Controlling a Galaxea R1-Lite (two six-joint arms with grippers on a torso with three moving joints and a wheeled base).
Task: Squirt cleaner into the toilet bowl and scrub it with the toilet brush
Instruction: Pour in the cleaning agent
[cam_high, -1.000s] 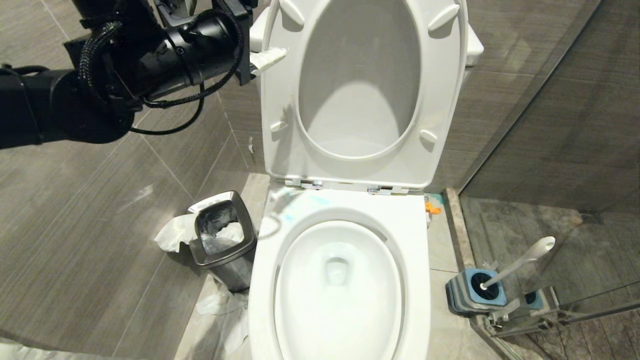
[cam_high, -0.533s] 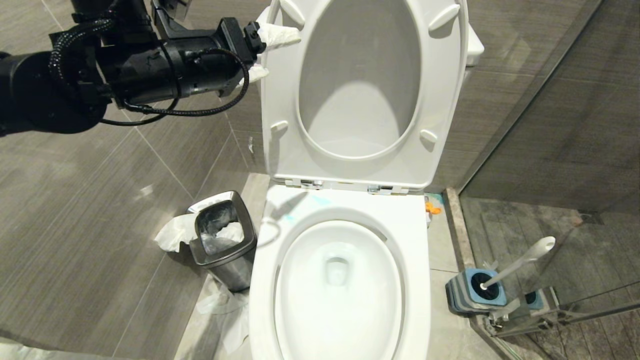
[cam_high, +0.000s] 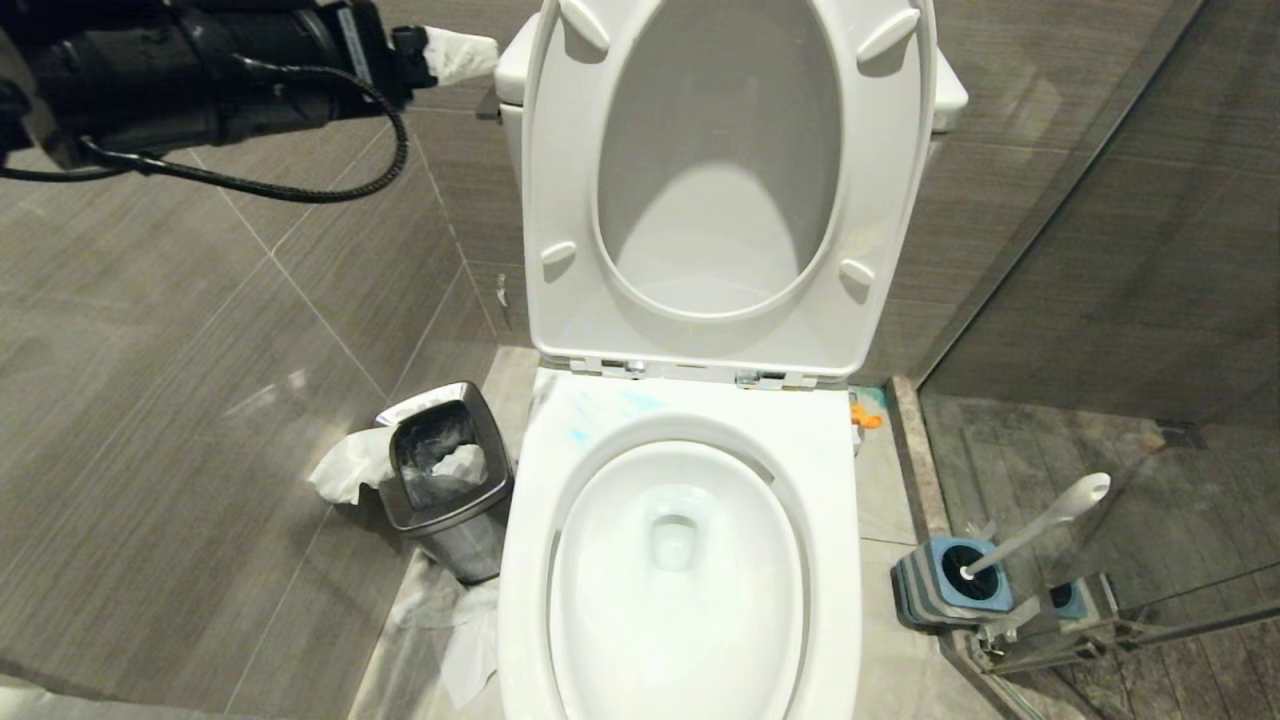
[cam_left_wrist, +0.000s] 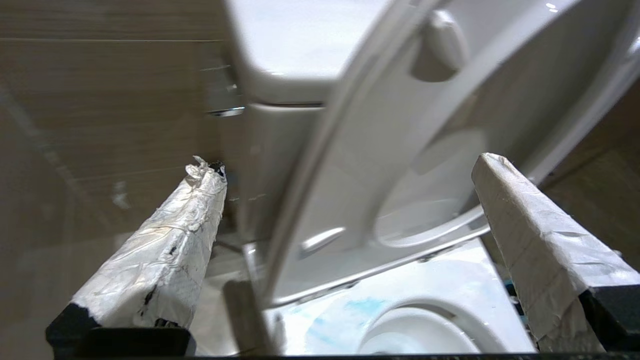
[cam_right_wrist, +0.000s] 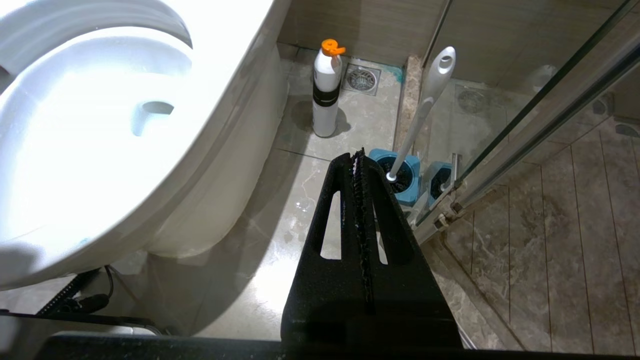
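- The toilet bowl (cam_high: 680, 560) is seen open on the floor, its raised seat and lid (cam_high: 725, 180) leaning against the tank.
- Pale turquoise smears of cleaner (cam_high: 610, 410) are seen on the rim behind the basin.
- A steel waste bin (cam_high: 445, 480) with crumpled paper is placed just beside the bowl's left side.
- A white bottle with an orange cap (cam_right_wrist: 327, 90) is stood on the floor at the bowl's right.
- The toilet brush (cam_high: 1040, 525) is kept in its blue holder (cam_high: 950, 590) by the glass partition.
- The left gripper (cam_left_wrist: 345, 200) is held high beside the tank, jaws wide apart and empty, well apart from the brush.
- The right gripper (cam_right_wrist: 360, 165) is held near the brush, jaws pressed together on nothing.
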